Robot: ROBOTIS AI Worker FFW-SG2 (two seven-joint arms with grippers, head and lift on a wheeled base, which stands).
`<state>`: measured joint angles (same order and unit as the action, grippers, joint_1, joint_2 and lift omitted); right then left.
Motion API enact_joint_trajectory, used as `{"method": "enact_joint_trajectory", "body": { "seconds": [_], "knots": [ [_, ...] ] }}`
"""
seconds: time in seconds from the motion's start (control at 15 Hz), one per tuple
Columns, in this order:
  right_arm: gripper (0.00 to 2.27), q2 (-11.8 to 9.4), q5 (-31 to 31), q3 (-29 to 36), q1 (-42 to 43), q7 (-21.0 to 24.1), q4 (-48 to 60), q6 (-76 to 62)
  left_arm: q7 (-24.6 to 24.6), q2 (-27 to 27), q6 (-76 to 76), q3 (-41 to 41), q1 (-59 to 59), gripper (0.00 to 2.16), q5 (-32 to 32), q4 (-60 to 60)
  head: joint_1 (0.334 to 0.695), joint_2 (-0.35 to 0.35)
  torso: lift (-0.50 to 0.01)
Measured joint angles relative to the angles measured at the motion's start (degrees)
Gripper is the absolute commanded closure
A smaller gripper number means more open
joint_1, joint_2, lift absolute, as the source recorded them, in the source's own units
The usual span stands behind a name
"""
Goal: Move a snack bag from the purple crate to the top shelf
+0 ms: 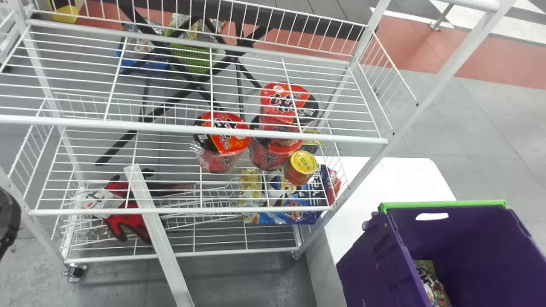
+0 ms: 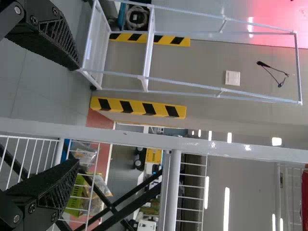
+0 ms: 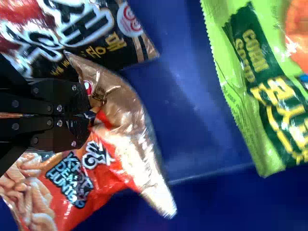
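Note:
At the head view's left edge is a dark part of my left arm (image 1: 7, 219), beside the rack. In the left wrist view my left gripper (image 2: 78, 114) is open, its fingers wide apart with nothing held between them. The purple crate (image 1: 367, 268) stands at the lower right, with a snack bag (image 1: 431, 283) low inside. In the right wrist view my right gripper (image 3: 90, 116) is shut on the folded edge of a red and gold snack bag (image 3: 113, 159). The top shelf (image 1: 192, 128) of the white wire rack spans the head view.
Another dark snack bag (image 3: 110, 36) and a green snack bag (image 3: 240, 86) lie near the held bag. Cup noodles (image 1: 224, 140) stand on the rack's lower level, beneath the top wires. A slanting white bar (image 1: 160, 238) is in front of the rack; a white table (image 1: 396, 179) supports the crate.

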<state>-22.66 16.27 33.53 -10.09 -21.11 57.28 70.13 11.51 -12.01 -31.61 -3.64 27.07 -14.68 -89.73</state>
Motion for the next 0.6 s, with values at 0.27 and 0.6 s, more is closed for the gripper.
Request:
{"method": "enact_joint_trajectory", "body": {
  "seconds": [0.27,0.6],
  "knots": [
    [2.25,0.07,0.38,5.18,-1.39,-5.1,7.11,8.02,0.0,0.2,0.52,0.17,0.0,0.14,0.02,-0.11,0.695,-0.35,-0.451],
    [2.25,0.06,3.23,12.4,-2.29,-11.99,16.94,15.73,0.0,0.47,2.11,0.21,-0.17,0.14,0.41,-0.42,0.695,-0.35,-0.451]
  ]
}}
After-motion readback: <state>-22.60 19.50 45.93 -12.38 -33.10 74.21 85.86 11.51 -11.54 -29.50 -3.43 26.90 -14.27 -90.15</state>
